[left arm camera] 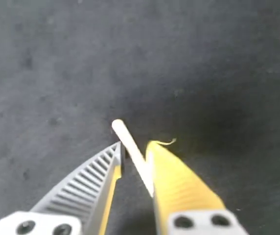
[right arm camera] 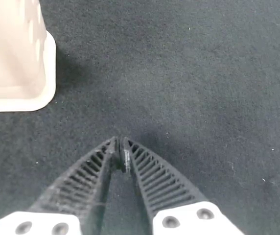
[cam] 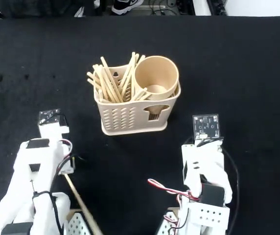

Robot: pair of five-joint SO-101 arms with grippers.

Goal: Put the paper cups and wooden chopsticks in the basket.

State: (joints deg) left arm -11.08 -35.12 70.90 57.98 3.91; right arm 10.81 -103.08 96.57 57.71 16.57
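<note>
The basket (cam: 130,117) stands a little toward 12 o'clock of the black worktop's (cam: 238,73) centre. A bundle of chopsticks (cam: 111,83) leans in its 9 o'clock half and the nested paper cups (cam: 156,73) sit in its 3 o'clock half. One chopstick (cam: 81,203) is outside it, lying slantwise at about 7 o'clock under the left arm.

The left gripper (left arm camera: 135,147) is narrowed onto that chopstick (left arm camera: 125,137), closing around it near one end, with the tip poking out just past the fingers. The right gripper (right arm camera: 119,147) has its fingers pressed together on nothing, low over the cloth at 5 o'clock, near the basket's corner (right arm camera: 12,63).

The step in hand looks like the pick-up of this loose stick — apparently the only item not yet stowed. Next, the left arm needs to lift it free of the cloth, carry it toward 1 o'clock over the rim, tip it upright and let go among the others. Held so near its end, it may swing or catch on the rim.
</note>
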